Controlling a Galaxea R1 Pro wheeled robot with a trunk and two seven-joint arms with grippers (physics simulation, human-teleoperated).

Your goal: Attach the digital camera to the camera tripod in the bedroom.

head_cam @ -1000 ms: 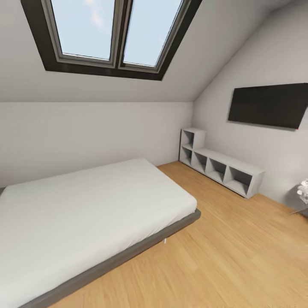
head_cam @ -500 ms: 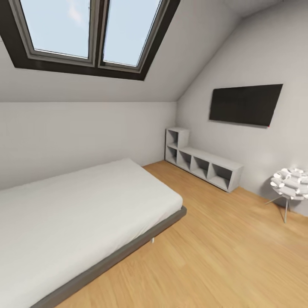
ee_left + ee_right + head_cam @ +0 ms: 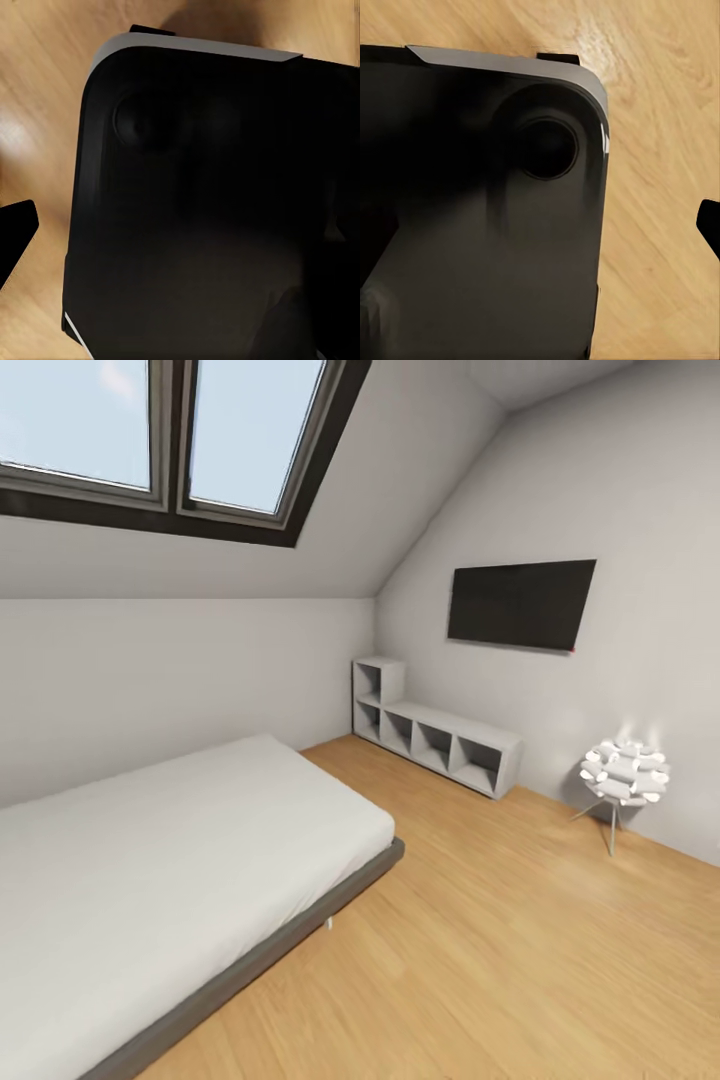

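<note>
scanning the bedroom's white-mattress bed and grey cube shelves; finger state cannot be told, arms seemingly tucked for travel.

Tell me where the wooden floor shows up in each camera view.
Head view: the wood floor takes the lower right, between the bed and the cube shelves.
Left wrist view: it borders a black rounded housing.
Right wrist view: it borders a similar housing.
Shared landmark: the light plank grain.
</note>
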